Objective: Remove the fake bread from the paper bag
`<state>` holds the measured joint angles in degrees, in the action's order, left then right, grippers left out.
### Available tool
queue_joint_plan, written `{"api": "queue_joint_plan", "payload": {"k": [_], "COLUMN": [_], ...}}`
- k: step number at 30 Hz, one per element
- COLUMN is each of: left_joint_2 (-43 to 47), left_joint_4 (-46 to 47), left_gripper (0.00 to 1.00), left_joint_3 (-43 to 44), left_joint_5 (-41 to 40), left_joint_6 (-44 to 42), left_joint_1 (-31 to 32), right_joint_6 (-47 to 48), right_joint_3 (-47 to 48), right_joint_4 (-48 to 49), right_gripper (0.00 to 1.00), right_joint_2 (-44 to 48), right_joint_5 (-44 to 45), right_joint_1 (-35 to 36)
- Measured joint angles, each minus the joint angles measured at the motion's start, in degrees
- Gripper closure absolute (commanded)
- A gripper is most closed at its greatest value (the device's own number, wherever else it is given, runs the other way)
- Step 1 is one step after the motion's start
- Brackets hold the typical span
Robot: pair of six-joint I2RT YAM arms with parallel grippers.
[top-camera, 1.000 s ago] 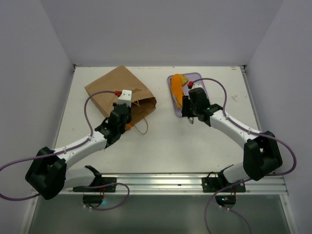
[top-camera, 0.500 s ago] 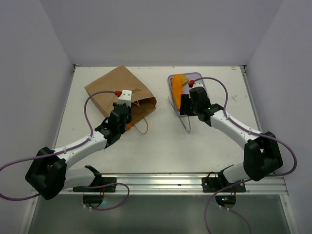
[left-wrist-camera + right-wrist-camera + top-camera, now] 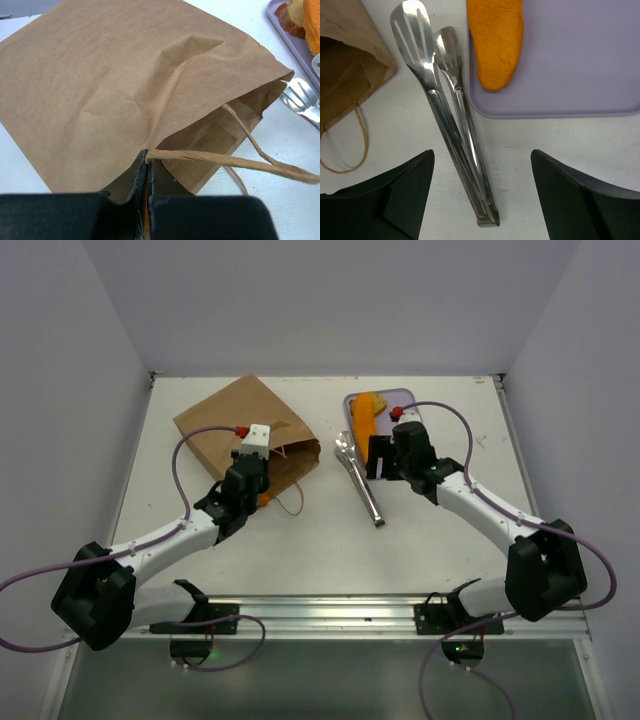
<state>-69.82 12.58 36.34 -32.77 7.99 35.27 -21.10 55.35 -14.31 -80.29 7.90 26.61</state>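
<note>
While the left tool (image 3: pixel 147 200) pinches the open rim of the paper bag (image 3: pixel 100 75), which lies flat on the surface (image 3: pixel 570 140), the right tool (image 3: pixel 482 200) hangs spread wide over metal tongs (image 3: pixel 455 135); fake bread (image 3: pixel 495 45) rests on the lavender tray (image 3: pixel 580 60) beside them, outside the bag.

Light fell evenly and diffusely from above in the top view. The white table (image 3: pixel 330 540) was bright but not blown out, and the arms cast only faint, soft shadows. In the left wrist view the bag (image 3: pixel 100 75) was sharp, with soft shading picking out its creases. The left fingers (image 3: pixel 75 215) were a black, blurred mass along the bottom edge. In the right wrist view the tongs (image 3: pixel 451 125) carried bright glare streaks, and the right fingers (image 3: pixel 385 200) were dark and out of focus.
</note>
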Motion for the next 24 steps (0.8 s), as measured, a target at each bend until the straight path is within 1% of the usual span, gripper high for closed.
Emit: {"api": "queue_joint_plan", "payload": {"k": [1,4,11,14,19,24], "left_joint_2": [0.1,0.5,0.9,0.9,0.9,0.9], "left_joint_4": [0.0,0.0,0.0,0.0,0.0,0.0], "left_gripper": [1.0,1.0,1.0,1.0,1.0,1.0], "left_joint_3": [0.0,0.0,0.0,0.0,0.0,0.0], "left_joint_5": [0.0,0.0,0.0,0.1,0.2,0.2], "left_joint_6": [0.0,0.0,0.0,0.0,0.0,0.0], "left_joint_1": [0.0,0.0,0.0,0.0,0.0,0.0], "right_joint_6": [-0.1,-0.5,-0.9,-1.2,-1.8,-2.3], "right_joint_3": [-0.8,-3.2,-6.8,-7.6,-10.1,-10.8], "right_joint_4": [0.2,0.1,-0.2,0.2,2.3,4.0], "right_gripper": [0.14,0.12,0.12,0.14,0.14,0.15], "right_joint_2": [0.5,2.4,9.0,11.0,10.1,6.0], "right_joint_5": [0.0,-0.5,-2.1,-3.2,-4.7,-5.1], "right_joint_1": [0.0,0.0,0.5,0.5,0.6,0.7]}}
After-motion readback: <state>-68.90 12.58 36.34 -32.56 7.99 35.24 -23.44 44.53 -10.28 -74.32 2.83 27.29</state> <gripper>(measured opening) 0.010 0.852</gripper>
